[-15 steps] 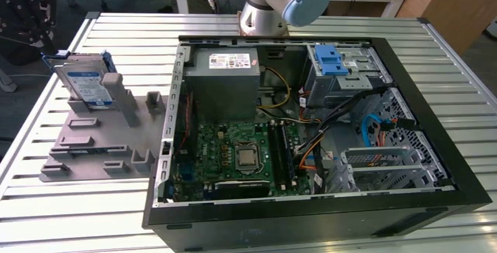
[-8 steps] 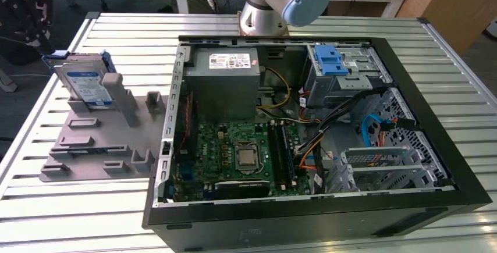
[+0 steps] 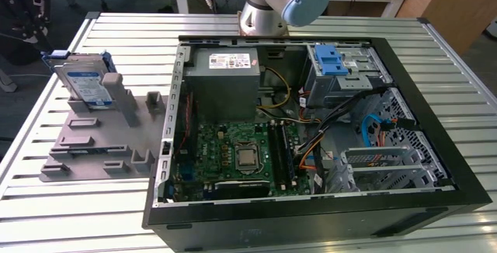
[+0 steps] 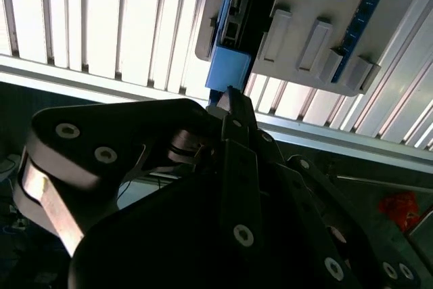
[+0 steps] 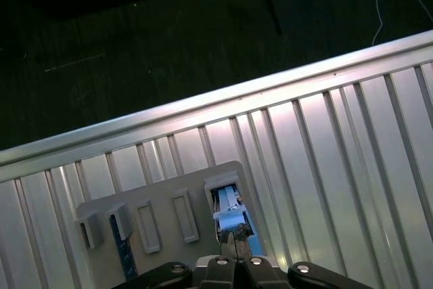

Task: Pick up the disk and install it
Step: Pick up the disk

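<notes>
My gripper (image 4: 230, 96), pinched together, hangs over the stiff, heavy-looking disk (image 3: 84, 84), ten o'clock from the case (image 3: 311, 221); I'd grab its blue rails (image 4: 228, 72).

Disk (image 3: 84, 84) stands upright in holder (image 3: 92, 148) beside case (image 3: 311, 221).

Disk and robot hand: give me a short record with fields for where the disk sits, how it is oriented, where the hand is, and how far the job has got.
disk: silver hard drive with blue rails
location: in the grey holder on the slatted table, at the exterior view's left
orientation: standing on edge
computer case: open, beside the holder
drive cage: inside the case, blue latch on top
hand: above the holder, lined up with the disk's blue end
progress: disk not yet picked up
</notes>
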Robot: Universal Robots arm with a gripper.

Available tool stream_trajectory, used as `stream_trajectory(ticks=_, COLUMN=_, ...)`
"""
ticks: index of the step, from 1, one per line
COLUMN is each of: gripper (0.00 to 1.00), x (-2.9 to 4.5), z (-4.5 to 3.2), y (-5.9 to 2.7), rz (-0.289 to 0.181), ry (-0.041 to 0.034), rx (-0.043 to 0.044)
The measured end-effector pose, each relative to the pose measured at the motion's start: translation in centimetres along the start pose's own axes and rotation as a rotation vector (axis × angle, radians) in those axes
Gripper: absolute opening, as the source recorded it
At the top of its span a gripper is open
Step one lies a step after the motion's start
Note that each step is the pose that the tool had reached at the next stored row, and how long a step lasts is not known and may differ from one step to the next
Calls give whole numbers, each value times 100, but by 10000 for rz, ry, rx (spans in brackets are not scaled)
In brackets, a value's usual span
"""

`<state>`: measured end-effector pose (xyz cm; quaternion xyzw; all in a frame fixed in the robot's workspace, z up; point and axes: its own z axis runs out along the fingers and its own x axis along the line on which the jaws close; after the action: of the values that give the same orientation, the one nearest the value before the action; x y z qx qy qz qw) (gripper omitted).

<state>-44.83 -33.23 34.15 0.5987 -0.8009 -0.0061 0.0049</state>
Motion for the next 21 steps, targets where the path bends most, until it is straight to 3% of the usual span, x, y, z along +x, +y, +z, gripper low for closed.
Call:
stream_trajectory(ticks=6, gripper=11, x=-3, z=7, y=-8, rz=-545, ry=9, rx=0)
stream_trajectory(ticks=12, gripper=11, x=-22, z=14, y=-72, rz=-564, ry=9, rx=1)
stream_trajectory(ticks=15, gripper=29, x=-24, z=18, y=-80, rz=-564, ry=9, rx=0)
stream_trajectory(ticks=21, gripper=47, x=-38, z=40, y=-114, rz=-577, ry=10, rx=-2)
